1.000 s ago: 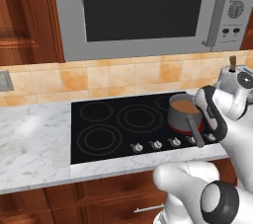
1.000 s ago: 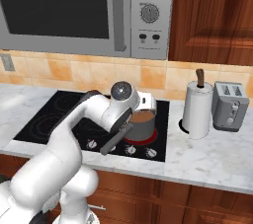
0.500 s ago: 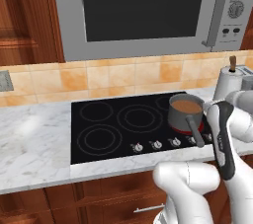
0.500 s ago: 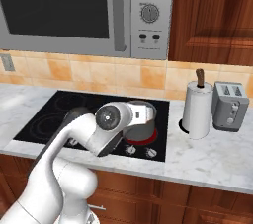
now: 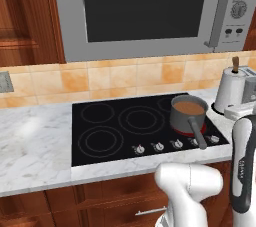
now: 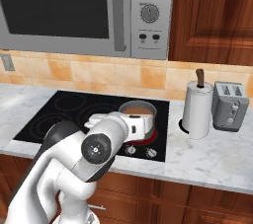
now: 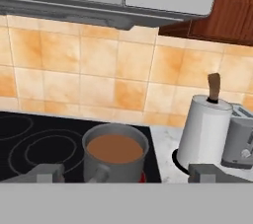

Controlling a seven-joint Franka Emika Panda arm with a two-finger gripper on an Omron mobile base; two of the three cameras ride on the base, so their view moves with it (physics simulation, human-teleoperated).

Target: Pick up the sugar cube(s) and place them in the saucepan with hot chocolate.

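The saucepan with hot chocolate [image 5: 189, 113] stands on the front right burner of the black cooktop [image 5: 125, 126], its long handle pointing toward the counter's front edge. It is grey metal with brown liquid inside and the red glowing burner beneath. From the right base view my white hand covers the saucepan's [image 6: 141, 109] near side. In the hand view the saucepan [image 7: 114, 151] sits just ahead, between my fingertips. My gripper [image 7: 127, 173] is open, fingers wide apart with nothing held. The sugar cubes are out of view.
A white paper-towel roll [image 6: 197, 109] with a brown spindle stands right of the cooktop, and a silver toaster [image 6: 228, 105] beside it. A microwave [image 5: 150, 11] hangs above. Marble counter [image 5: 35, 141] stretches left of the cooktop and also to its right [image 6: 212, 159].
My arm has swung lower and nearer the counter's front edge, drawing the hand back to the near side of the saucepan. The saucepan has stayed put.
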